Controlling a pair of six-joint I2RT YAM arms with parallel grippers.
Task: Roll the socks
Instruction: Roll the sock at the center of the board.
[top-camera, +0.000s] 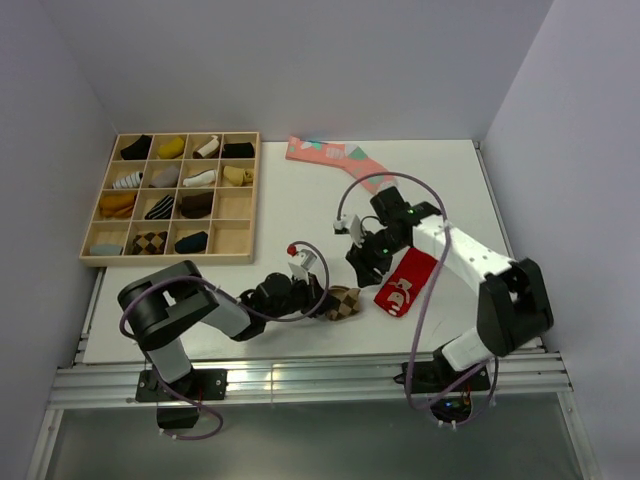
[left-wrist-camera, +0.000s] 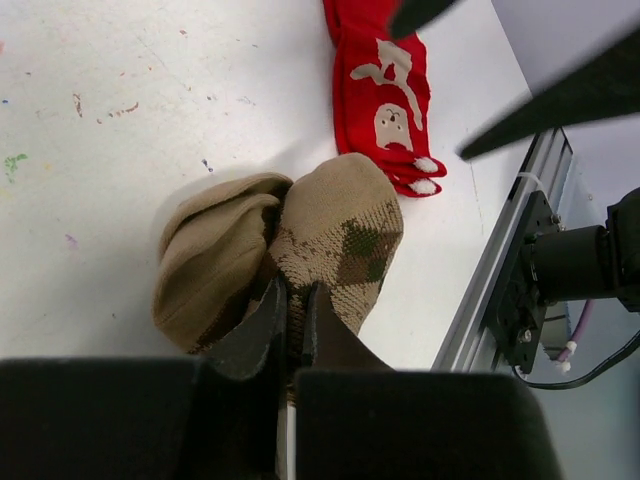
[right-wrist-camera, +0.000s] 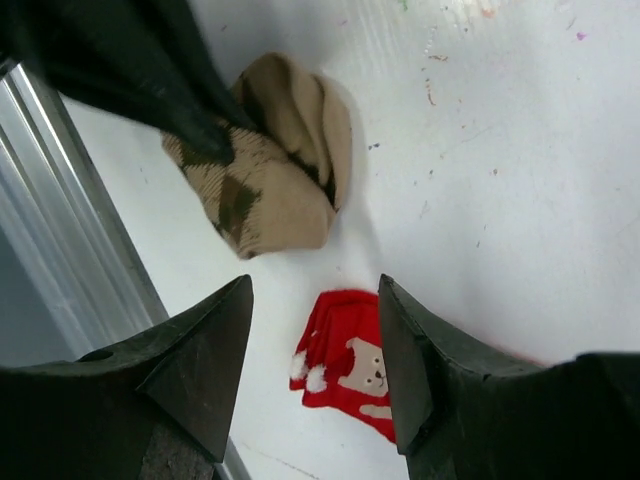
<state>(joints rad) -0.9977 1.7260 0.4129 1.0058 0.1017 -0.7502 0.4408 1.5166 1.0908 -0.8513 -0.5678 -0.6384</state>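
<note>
Pinching the bunched socks, left claw; right claw gapes nearby

Left arm and right arm share black joint housings and white link shells. A purple cable loops out behind each set of fingers, which are matt black wedges. A green light glows just behind the right fingers.
</note>
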